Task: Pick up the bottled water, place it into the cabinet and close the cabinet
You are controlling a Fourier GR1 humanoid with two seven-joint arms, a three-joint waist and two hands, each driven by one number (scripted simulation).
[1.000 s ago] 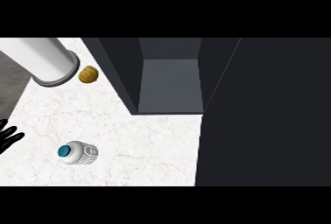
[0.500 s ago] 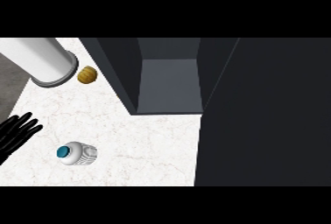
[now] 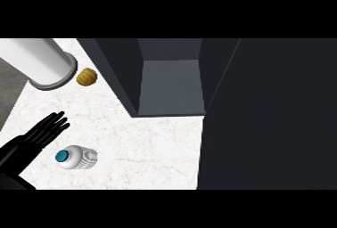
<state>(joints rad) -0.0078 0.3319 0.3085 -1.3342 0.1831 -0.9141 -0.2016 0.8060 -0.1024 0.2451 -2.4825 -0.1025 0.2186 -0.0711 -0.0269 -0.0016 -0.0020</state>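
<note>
Kitchen: marble counter (image 3: 151, 138) w/ open cabinet (image 3: 170, 84).

Bare counter (image 3: 151, 142) was seen between the bottled water (image 3: 77, 157) and the open cabinet (image 3: 170, 84). The counter's right side was blocked by the dark cabinet door (image 3: 270, 116). A white cylinder (image 3: 41, 62) and a small brown object (image 3: 87, 77) stood at the far left corner.

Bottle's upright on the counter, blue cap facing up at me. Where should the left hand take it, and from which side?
Grip the bottled water round its white ribbed body below the blue cap, coming in from its left. It stands upright, so the sides are the graspable surface. The left hand is already beside it on that side, fingers straight, and the open cabinet lies to the upper right, so that approach likely keeps the path clear.
</note>
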